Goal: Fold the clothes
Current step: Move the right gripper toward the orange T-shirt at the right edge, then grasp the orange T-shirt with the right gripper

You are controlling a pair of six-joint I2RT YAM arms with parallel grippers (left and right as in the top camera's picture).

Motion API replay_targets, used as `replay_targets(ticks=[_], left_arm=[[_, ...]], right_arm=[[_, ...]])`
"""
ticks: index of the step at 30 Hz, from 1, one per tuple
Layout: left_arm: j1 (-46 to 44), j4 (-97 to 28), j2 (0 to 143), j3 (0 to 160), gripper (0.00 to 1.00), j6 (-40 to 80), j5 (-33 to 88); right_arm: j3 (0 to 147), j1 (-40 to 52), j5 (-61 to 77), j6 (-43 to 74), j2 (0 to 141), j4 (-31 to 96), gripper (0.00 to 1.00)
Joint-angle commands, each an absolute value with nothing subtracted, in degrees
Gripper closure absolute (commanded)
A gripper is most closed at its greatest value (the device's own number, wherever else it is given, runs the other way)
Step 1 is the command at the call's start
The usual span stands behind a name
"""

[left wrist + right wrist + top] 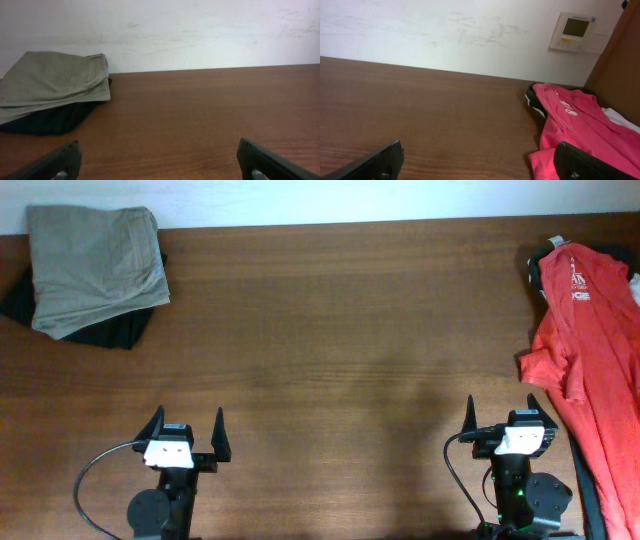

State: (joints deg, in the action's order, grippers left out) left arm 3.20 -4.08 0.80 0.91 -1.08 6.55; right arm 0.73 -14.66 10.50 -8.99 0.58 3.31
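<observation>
Bench [330, 330]: brown wood-grain surface, its far edge against the wall.
Wall [200, 30]: white, scuffed, carrying a beige control panel [575, 31].
T-shirt [590, 350]: red-orange, rumpled, along the bench's right edge from the far right corner forward; white lettering faces up.
Khaki garment [95, 265]: folded, far left corner, atop a black garment [115, 330].
Left jaws: spread wide, empty, front edge.
Right jaws: spread wide, empty, front edge, just beside the T-shirt.

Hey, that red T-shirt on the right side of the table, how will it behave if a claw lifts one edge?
Probably floppy: the red T-shirt lies rumpled in soft folds, so it should sag from the pinch. Its cloth looks thin, so likely light. Pushed, it would more likely bunch up than slide whole across the table.
</observation>
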Motion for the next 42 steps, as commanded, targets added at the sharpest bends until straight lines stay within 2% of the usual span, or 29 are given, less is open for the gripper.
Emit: replay_targets(ticks=[1, 4, 9, 12, 15, 19, 21, 26, 30, 33, 37, 42], left_arm=[[3.49, -4.14, 0.45, 0.51, 0.01, -2.17, 5.74], [3.49, -4.12, 0.45, 0.51, 0.01, -2.17, 5.74], [3.49, -4.12, 0.45, 0.51, 0.01, -2.17, 5.74], [3.49, -4.12, 0.45, 0.51, 0.01, -2.17, 5.74], [3.49, -4.12, 0.45, 0.51, 0.01, -2.17, 5.74], [3.49, -4.12, 0.45, 0.51, 0.01, -2.17, 5.74], [3.49, -4.12, 0.45, 0.51, 0.01, -2.17, 5.74], [3.49, -4.12, 0.45, 0.51, 0.01, -2.17, 5.74], [3.49, -4.14, 0.45, 0.51, 0.01, -2.17, 5.74], [3.49, -4.12, 0.45, 0.51, 0.01, -2.17, 5.74], [3.49, -4.12, 0.45, 0.51, 0.01, -2.17, 5.74], [3.49, -4.12, 0.45, 0.51, 0.01, -2.17, 5.74]], right_arm=[[0.32, -15.07, 10.24, -8.34, 0.21, 3.44, 0.01], [0.32, -15.07, 10.50, -8.16, 0.21, 3.38, 0.01], [0.32, -15.03, 41.32, 3.70, 0.19, -1.04, 0.01], [0.32, -15.03, 54.24, 4.16, 0.19, -12.62, 0.01], [0.32, -15.03, 58.06, 4.21, 0.19, -21.26, 0.01], [0.34, -15.03, 49.56, 13.08, 0.21, -21.30, 0.01], [1.13, -15.03, 39.64, 16.51, 0.25, -21.32, 0.01], [10.26, -15.05, 21.56, 16.45, 6.68, -16.05, 0.01], [25.80, -15.09, 11.60, 8.64, 25.47, -6.26, 0.01], [44.88, -15.09, 5.76, 1.13, 46.35, 8.08, 0.01], [66.11, -15.14, 2.74, -0.32, 67.51, 29.47, 0.01], [76.25, -19.16, -14.74, -1.72, 85.60, 35.99, 0.01]])
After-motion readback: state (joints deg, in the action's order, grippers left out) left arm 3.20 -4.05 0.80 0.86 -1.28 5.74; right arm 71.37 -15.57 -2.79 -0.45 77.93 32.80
